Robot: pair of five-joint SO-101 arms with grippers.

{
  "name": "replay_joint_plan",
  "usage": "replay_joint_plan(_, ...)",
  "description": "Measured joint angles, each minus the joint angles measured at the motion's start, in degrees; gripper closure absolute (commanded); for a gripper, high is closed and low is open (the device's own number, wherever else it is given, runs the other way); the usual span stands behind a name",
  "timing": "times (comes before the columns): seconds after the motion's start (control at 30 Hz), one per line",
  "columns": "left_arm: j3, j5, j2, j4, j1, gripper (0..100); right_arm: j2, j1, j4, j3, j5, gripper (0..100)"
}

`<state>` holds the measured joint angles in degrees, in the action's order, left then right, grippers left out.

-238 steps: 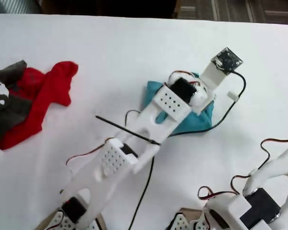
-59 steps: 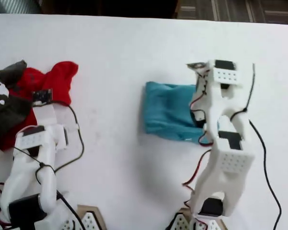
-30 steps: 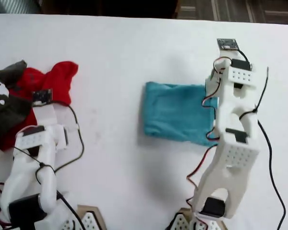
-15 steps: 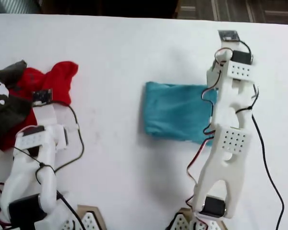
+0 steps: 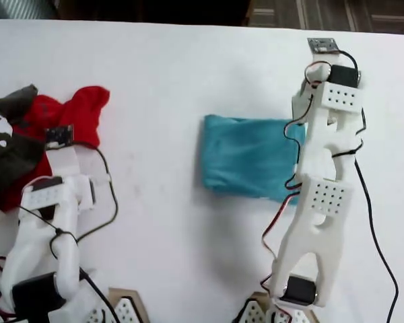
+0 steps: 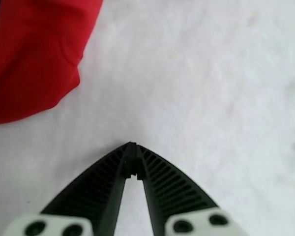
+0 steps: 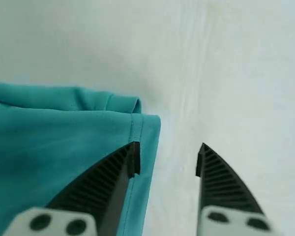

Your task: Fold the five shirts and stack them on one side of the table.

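**Ann:** Where is the right claw [image 7: 168, 158]?

**Ben:** It is at a corner of the blue shirt [image 5: 246, 158]. Its two fingers are apart. One finger [image 7: 113, 182] is over the hem of the shirt. The other is over the bare white worktop [image 5: 188, 67] just beside the cloth.

**Ann:** Is it holding the shirt?

**Ben:** No, it grips nothing. I cannot tell if that one finger touches the cloth.

**Ann:** How does the blue shirt lie?

**Ben:** It lies flat, folded into a neat block. Most of it spreads away to one side of the claw. The right arm [image 5: 320, 202] runs along the edge of it.

**Ann:** And the left claw [image 6: 132, 150]?

**Ben:** Its fingers are pressed together, tip to tip, and they hold nothing. It hangs over bare worktop.

**Ann:** What is near it?

**Ben:** The red shirt [image 5: 71, 118] is just ahead of the tips and off to one side. It does not touch the claw. It is all crumpled.

**Ann:** What else is there?

**Ben:** A dark grey shirt [image 5: 10, 138] lies bunched up against the red one, on the side away from the claw. Both are well apart from the blue shirt and the right claw.
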<state>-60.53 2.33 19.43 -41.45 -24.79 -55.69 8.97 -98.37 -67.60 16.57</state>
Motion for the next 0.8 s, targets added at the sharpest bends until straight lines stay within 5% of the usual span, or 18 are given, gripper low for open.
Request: replay_joint_plan(0.8,0.00,0.00,0.00,0.00,0.00,97,-3.25,-5.27,-0.26,2.99,0.88,79.7)
